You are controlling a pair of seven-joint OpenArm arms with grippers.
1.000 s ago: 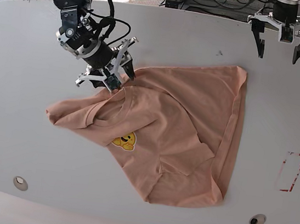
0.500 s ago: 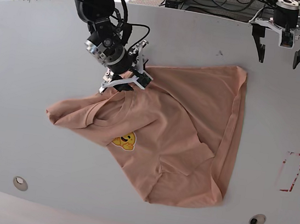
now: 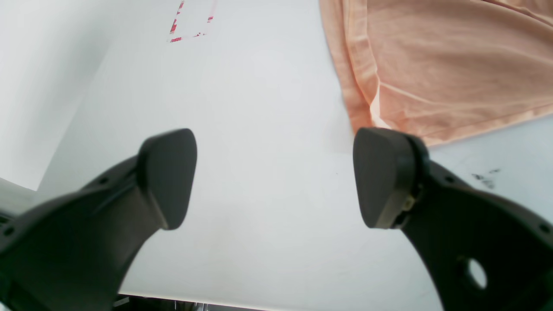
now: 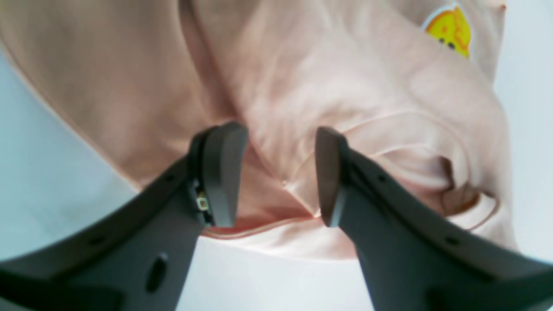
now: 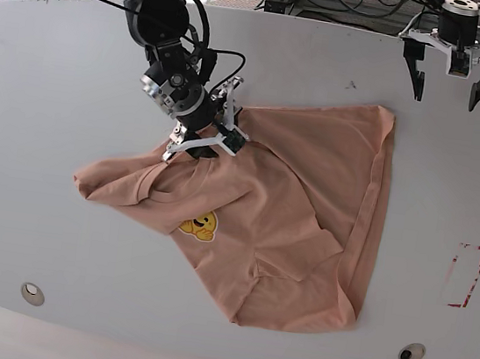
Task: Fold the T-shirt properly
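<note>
The right gripper (image 4: 276, 177) is held with its jaws partly apart, a raised ridge of the T-shirt (image 5: 289, 212) seen between them but not clamped. The left gripper (image 3: 272, 177) is held wide apart and empty, above bare table (image 5: 36, 117) just beyond the shirt's far corner. The shirt is spread crumpled on the table. For a good fold, one layer at the hem should be pinched cleanly before lifting.

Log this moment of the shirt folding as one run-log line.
left gripper: open, clear of T-shirt | right gripper: open, over shirt's shoulder edge | fold: unfinished
</note>
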